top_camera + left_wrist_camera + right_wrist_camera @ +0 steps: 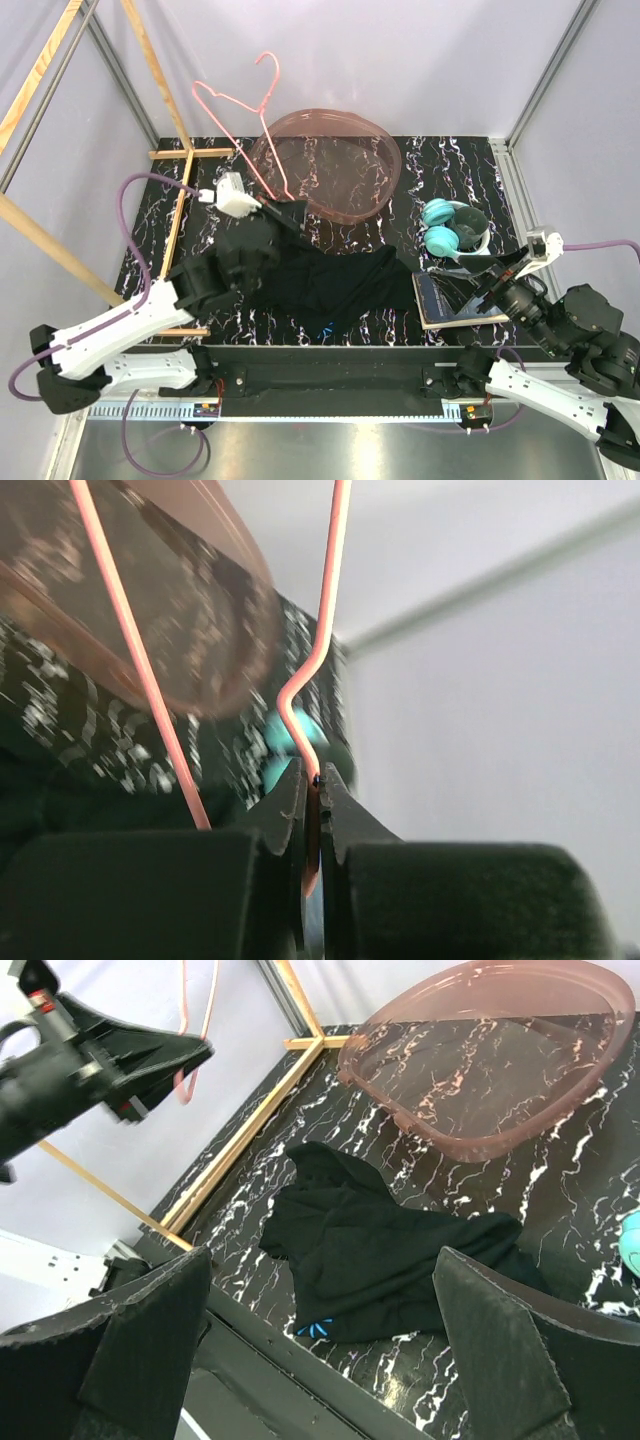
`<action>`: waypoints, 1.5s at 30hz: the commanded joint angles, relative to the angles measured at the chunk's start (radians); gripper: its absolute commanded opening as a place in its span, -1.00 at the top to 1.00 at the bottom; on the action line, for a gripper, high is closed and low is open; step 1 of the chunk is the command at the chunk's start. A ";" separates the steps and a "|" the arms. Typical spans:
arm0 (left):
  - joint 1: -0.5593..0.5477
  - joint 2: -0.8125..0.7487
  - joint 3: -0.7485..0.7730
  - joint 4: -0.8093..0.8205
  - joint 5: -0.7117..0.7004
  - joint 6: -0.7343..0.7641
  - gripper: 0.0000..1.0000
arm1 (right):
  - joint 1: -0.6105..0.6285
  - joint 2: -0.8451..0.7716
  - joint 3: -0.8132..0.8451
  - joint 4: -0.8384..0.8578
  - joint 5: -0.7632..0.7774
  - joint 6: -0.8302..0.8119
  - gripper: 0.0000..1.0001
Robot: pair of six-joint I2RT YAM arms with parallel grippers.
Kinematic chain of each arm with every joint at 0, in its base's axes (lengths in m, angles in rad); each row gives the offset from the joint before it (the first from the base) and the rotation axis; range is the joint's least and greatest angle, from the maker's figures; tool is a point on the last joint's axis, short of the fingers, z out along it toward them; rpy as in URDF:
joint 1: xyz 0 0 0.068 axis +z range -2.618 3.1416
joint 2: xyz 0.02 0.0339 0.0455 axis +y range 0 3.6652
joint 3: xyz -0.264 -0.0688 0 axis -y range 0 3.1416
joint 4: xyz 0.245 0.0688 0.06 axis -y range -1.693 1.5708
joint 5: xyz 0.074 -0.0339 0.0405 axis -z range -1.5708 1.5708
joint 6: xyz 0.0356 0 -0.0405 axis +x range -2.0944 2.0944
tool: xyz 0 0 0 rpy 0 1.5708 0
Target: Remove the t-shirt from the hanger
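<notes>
I see the left hand (283, 212) pressed together on a thin pink hanger (240, 108) – its fingers (290, 805) pinch the wire at one low bend. The hanger is held up in the air, tilted, with its hook topmost, beside the far left of the table (440, 165) and just left of a see-through pink basin (330, 165). No cloth hangs on it. The black t-shirt (335, 285) lies crumpled flat on the table near the front edge, between the two arms, a small blue tag showing. The right hand (325, 1360) is spread wide – holding nothing – hovering above a dark book (450, 305), near teal headphones (448, 232).
</notes>
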 commanded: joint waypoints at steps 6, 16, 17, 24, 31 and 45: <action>0.245 0.184 0.136 0.226 -0.200 0.109 1.00 | -0.001 -0.035 0.058 -0.092 0.030 0.065 -0.99; 0.468 0.432 0.363 0.312 -0.351 0.437 1.00 | -0.001 -0.052 0.105 -0.169 0.031 0.074 -0.99; 0.503 0.438 0.372 0.307 -0.346 0.430 1.00 | -0.001 -0.054 0.113 -0.174 0.036 0.071 -0.99; 0.628 0.472 0.413 0.235 -0.311 0.304 1.00 | -0.001 -0.039 0.142 -0.200 0.060 0.041 -0.99; 0.706 0.518 0.472 0.136 -0.251 0.103 1.00 | -0.001 -0.034 0.139 -0.203 0.090 0.022 -0.99; 0.728 0.635 0.594 0.102 -0.239 0.009 1.00 | -0.001 -0.051 0.153 -0.228 0.131 0.019 -0.99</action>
